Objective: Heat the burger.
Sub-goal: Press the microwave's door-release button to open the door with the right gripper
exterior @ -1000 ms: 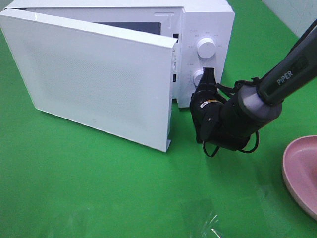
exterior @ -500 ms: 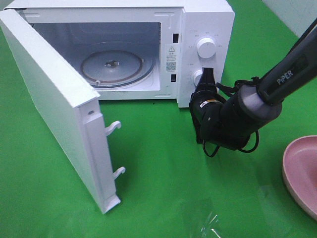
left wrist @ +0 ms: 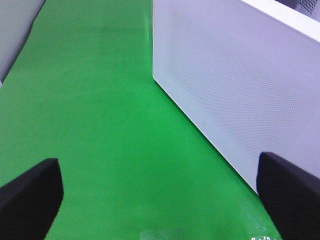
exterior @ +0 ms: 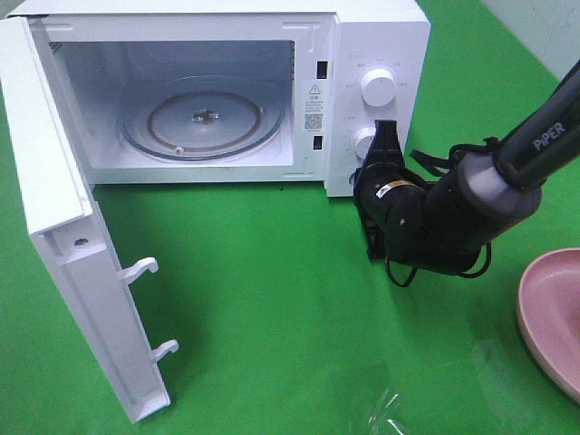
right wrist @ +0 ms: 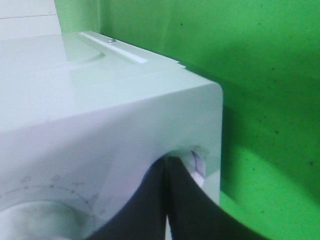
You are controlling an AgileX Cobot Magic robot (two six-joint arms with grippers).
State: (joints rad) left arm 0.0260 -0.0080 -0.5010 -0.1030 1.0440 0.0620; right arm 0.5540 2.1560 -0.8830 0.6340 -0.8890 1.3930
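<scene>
Green worktop (exterior: 272, 299) all round, with a white microwave (exterior: 376, 36) sitting at the back of it. Its door (exterior: 54, 254) stands wide open on the left side, so you can see straight in to the glass turntable (exterior: 204, 118), which is bare.

Right hand (exterior: 387, 131) is closed up tight, fingers (right wrist: 145, 210) pressed flat together and gripping nothing. The tip sits right at the front control panel by the lower knob (exterior: 362, 143), just under the upper knob (exterior: 378, 87). Can't really tell if it's actually touching the knob or only the panel next to it.

Left hand (left wrist: 159, 167) only shows in its own wrist cam: fingers spread wide, holding nothing, over plain green with the door's outer face just beside it.

Pink plate (exterior: 553, 308) pokes in at the right edge, well apart from the microwave. The burger isn't in any of the views, so I can't tell where it is.
</scene>
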